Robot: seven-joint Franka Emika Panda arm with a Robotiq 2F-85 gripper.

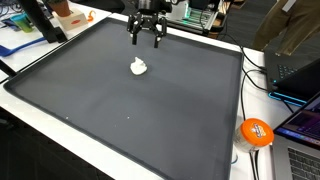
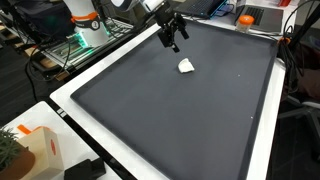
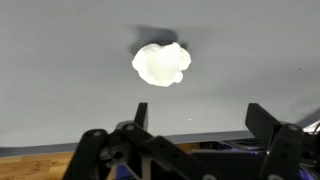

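The hand (image 1: 147, 42) hangs over the far part of a dark mat (image 1: 150, 120) that covers most of the bench (image 2: 62, 103). Its fingers are spread wide and released, with nothing between them and nothing touching them. In both exterior views the fingertips point down at the mat and stand clear above it.

A small white crumpled wad (image 1: 139, 67), perhaps paper or tissue, lies on the mat near the hand, lower than the fingertips and a little to one side of them. In an exterior view the wad (image 2: 186, 66) sits just past the hand (image 2: 174, 42), apart from the fingers. In the wrist view the wad (image 3: 161, 63) shows ahead of the hand (image 3: 185, 150), roughly in line with the gap between the two fingers, throwing a soft shadow on the grey surface.

The mat (image 2: 180, 120) is otherwise bare around the hand apart from a few tiny specks. Well away from the hand, off the mat's edge, a clear jar with an orange lid (image 1: 256, 131) rests on the bench beside some cables.
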